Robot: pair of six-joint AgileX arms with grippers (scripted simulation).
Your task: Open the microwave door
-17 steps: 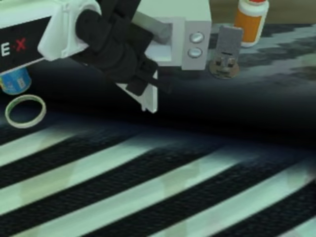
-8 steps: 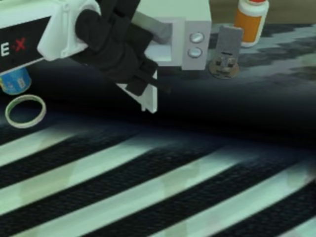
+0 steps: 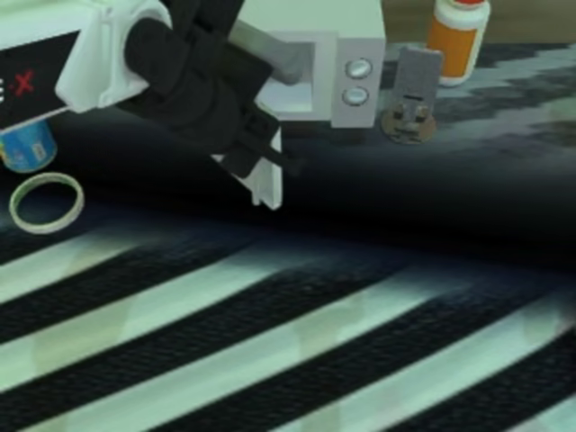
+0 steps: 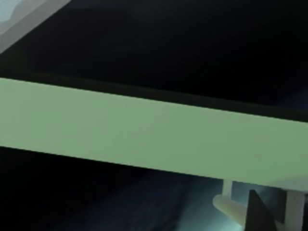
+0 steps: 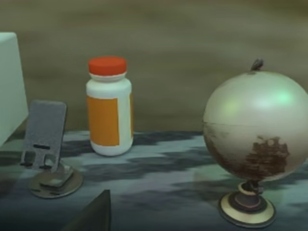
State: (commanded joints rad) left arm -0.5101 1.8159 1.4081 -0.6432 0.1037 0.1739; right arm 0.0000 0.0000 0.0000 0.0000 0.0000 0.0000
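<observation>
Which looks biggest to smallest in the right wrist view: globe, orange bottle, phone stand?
1. Globe, clearly largest, though it is nearest the camera, which may inflate it.
2. Orange bottle.
3. Phone stand, shorter than the bottle and close to it in width; it stands beside the microwave.

Table (image 3: 378, 297) covered in dark cloth with pale diagonal stripes across the near part, mottled grey pattern at the far edge. Resting on it at the far side: white microwave (image 3: 315, 45), grey phone stand (image 3: 412, 99) on a round base just right of it, orange-labelled bottle (image 3: 457, 36) with red cap behind the stand. At the left edge: pale ring (image 3: 47, 202) lying flat, blue-labelled can (image 3: 27, 148) just beyond it. Globe (image 5: 254, 130) on a ringed base standing right of the bottle, seen from the right wrist only.
</observation>
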